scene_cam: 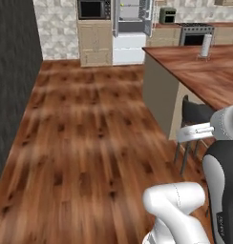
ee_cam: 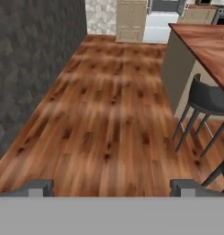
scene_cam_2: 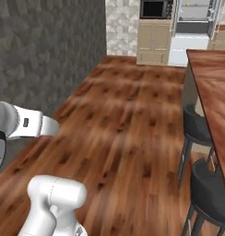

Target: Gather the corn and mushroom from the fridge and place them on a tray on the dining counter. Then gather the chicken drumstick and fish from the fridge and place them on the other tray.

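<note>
While the two dark fingertips stand far apart at the bottom edge of the hand view, the gripper (ee_cam: pixel 112 187) is spread wide with bare wooden floor (ee_cam: pixel 109 119) between the jaws, gripping and touching nothing. Nearest on the way out, at about three o'clock in that view, dark stools (ee_cam: pixel 208 98) on thin metal legs stand tucked against the pale side of the dining counter (ee_cam: pixel 210 43), whose brown wooden top runs away toward one o'clock. From the left base view a tall, upright white cylinder (scene_cam: pixel 206 45), apparently a paper-towel roll, stands on the counter top toward its far end at about two o'clock; no tray can be made out on the stretch of counter that shows. A dark grey wall (ee_cam: pixel 36 69) borders the floor from nine to eleven o'clock. Farthest off, at twelve o'clock across the long floor, the fridge (scene_cam: pixel 132 28) stands with its upper doors swung open, pale shelves showing inside, though its contents are too small to tell, so the corn, mushroom, drumstick and fish cannot be picked out. Just left of the fridge is a beige cabinet (scene_cam: pixel 95 44) with a black oven (scene_cam: pixel 93 9) set above it, and to its right, at one o'clock, a stove (scene_cam: pixel 195 32) sits along the back counter.
</note>
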You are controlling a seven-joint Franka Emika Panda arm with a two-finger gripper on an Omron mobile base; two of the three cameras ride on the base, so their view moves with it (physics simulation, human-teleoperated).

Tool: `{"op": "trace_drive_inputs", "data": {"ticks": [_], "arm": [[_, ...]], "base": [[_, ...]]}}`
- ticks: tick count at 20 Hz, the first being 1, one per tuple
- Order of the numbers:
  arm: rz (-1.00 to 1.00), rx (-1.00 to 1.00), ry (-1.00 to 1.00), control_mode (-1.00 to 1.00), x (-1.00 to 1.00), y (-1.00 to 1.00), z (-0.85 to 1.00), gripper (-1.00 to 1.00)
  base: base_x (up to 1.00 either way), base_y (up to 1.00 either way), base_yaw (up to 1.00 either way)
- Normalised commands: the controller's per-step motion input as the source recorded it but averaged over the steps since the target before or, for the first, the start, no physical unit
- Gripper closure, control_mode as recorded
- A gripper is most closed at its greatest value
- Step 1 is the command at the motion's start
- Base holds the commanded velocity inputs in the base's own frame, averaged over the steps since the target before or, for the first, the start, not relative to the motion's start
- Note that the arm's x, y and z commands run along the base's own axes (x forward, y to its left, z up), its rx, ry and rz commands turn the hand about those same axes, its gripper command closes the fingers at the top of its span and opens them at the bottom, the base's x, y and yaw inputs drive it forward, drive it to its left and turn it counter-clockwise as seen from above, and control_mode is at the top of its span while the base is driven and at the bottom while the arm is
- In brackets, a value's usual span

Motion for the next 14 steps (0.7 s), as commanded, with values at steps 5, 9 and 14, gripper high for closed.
{"op": "trace_drive_inputs", "data": {"ticks": [5, 9, 14], "arm": [[0.0, 0.0, 0.0, 1.0, 0.0, 0.0, 0.0, -1.0], [0.0, 0.0, 0.0, 1.0, 0.0, 0.0, 0.0, -1.0], [0.0, 0.0, 0.0, 1.0, 0.0, 0.0, 0.0, -1.0]], "base": [[1.0, 0.05, -0.15], [1.0, 0.12, -0.15], [1.0, 0.05, -0.17]]}}
